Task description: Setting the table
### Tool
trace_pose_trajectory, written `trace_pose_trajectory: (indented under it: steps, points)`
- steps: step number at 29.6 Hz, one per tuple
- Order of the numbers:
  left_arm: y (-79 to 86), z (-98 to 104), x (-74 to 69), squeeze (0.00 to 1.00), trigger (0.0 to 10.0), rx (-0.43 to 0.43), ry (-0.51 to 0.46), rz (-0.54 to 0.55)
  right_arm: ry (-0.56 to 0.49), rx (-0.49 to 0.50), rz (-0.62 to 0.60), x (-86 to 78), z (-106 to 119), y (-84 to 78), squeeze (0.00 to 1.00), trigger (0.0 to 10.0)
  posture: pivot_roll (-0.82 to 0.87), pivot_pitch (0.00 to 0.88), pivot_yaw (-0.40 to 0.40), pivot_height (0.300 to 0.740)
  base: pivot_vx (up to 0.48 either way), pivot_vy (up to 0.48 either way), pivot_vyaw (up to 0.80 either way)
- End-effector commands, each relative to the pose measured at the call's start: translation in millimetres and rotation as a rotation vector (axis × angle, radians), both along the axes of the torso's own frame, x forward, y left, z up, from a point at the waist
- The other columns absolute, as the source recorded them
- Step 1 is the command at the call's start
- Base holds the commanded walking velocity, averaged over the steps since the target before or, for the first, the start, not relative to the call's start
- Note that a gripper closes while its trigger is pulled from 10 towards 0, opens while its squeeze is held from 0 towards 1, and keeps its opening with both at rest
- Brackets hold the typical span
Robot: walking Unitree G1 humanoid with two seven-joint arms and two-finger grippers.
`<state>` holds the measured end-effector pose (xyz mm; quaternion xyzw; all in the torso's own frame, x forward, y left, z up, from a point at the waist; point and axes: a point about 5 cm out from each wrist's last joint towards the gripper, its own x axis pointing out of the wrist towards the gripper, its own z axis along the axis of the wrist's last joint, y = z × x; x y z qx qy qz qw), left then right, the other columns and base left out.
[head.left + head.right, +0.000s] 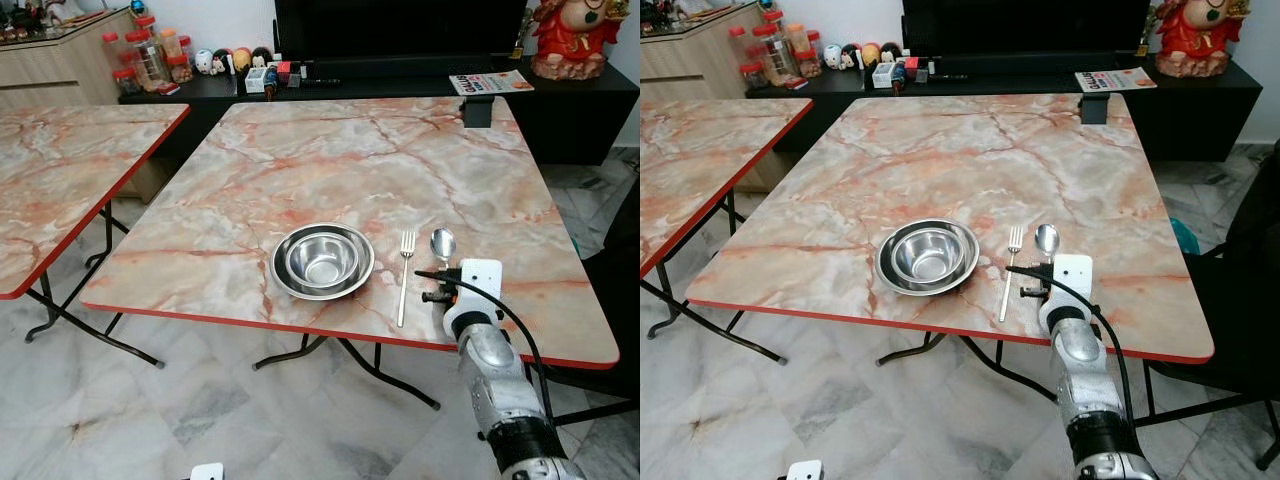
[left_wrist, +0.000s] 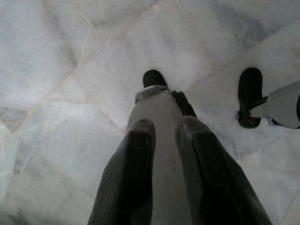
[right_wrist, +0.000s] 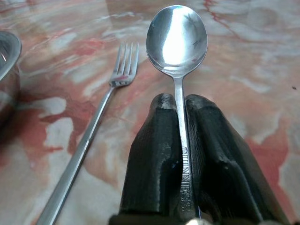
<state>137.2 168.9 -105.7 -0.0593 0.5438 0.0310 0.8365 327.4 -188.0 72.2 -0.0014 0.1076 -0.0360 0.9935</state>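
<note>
Closest to the head camera, the right arm reaches over the near edge of the table (image 1: pixel 300 150), and its right gripper (image 3: pixel 180 105) is closed on the handle of a spoon (image 3: pixel 176 35). In the right wrist view the two black fingers (image 3: pixel 152 140) press the handle from both sides, with the spoon's head sticking out past the tips, low over the marble top; whether it already touches the surface I cannot tell. Just beside the spoon, on the side toward the bowl, a fork (image 1: pixel 404 275) lies flat with its tines pointing away from the robot. Left of the fork stands a steel bowl (image 1: pixel 322 260), which looks like a smaller bowl nested in a wider one, near the front edge.

Hanging idle at the robot's side, the left gripper (image 2: pixel 166 136) points at the floor, its fingers close together with a narrow gap and nothing between them.

By my judgement the setting is nearly laid: bowl and fork are down, and the spoon is lined up parallel to the fork but not yet released. Letting go and drawing the arm back seems to be what remains for this place.
</note>
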Motion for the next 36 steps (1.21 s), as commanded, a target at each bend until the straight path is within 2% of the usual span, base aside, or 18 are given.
trace_pose_trajectory:
  steps: [1, 7, 12, 34, 35, 36]
  points:
    - [5.8, -2, -6.2, 0.00, 10.0, 0.020, 0.016, 0.005, -0.011, 0.011, -0.015, 5.8, 4, -0.4, 0.00, 10.0, -0.34, 0.000, 0.079, 0.740, 0.000, 0.000, 0.00]
    - [7.2, -3, -9.6, 0.00, 10.0, 0.024, 0.026, 0.008, 0.017, 0.009, -0.055, 10.5, 2, -6.6, 0.00, 10.0, -0.33, 0.000, 0.075, 0.740, 0.000, 0.000, 0.00]
    - [8.7, -3, -12.3, 0.00, 10.0, 0.029, 0.035, 0.008, 0.055, 0.054, -0.112, 12.3, -3, -14.8, 0.00, 10.0, -0.33, 0.000, 0.076, 0.740, 0.000, 0.000, 0.00]
    - [11.8, -5, -17.3, 0.00, 10.0, 0.040, 0.048, 0.007, 0.112, 0.060, -0.099, 9.0, -18, -14.0, 0.00, 10.0, -0.32, 0.000, 0.079, 0.740, 0.000, 0.000, 0.00]
    - [12.1, -5, -17.4, 0.00, 10.0, 0.041, 0.049, 0.007, 0.114, 0.060, -0.096, 9.2, -18, -13.3, 0.30, 10.0, -0.32, 0.000, 0.078, 0.740, 0.000, 0.000, 0.00]
    - [12.2, -5, -17.5, 0.00, 10.0, 0.042, 0.049, 0.007, 0.116, 0.060, -0.093, 9.3, -19, -12.9, 0.30, 10.0, -0.32, 0.000, 0.078, 0.740, 0.000, 0.000, 0.00]
